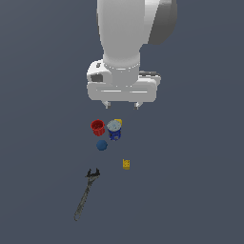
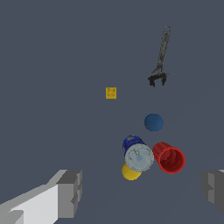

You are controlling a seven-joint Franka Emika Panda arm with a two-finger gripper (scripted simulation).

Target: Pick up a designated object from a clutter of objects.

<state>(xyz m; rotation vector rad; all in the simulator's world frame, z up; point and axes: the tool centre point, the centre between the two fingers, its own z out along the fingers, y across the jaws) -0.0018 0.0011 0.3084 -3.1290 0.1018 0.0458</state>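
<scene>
The small red cup [image 1: 97, 127] stands upright on the grey floor, just to the exterior view's left of the blue can with a grey lid [image 1: 114, 128]. The wrist view shows the red cup [image 2: 169, 158] beside the can [image 2: 138, 153], its open mouth facing the camera. My gripper [image 1: 122, 105] hangs above and behind the cluster, open and empty, its fingers wide apart. Both fingers show in the wrist view, well clear of the cup. The blue ball [image 1: 101, 145] lies in front of the cup.
A yellow item [image 2: 130, 172] peeks from behind the can. A yellow block [image 1: 126, 164] lies further forward. A long dark wrench [image 1: 86, 193] lies toward the front, also seen in the wrist view [image 2: 160, 58].
</scene>
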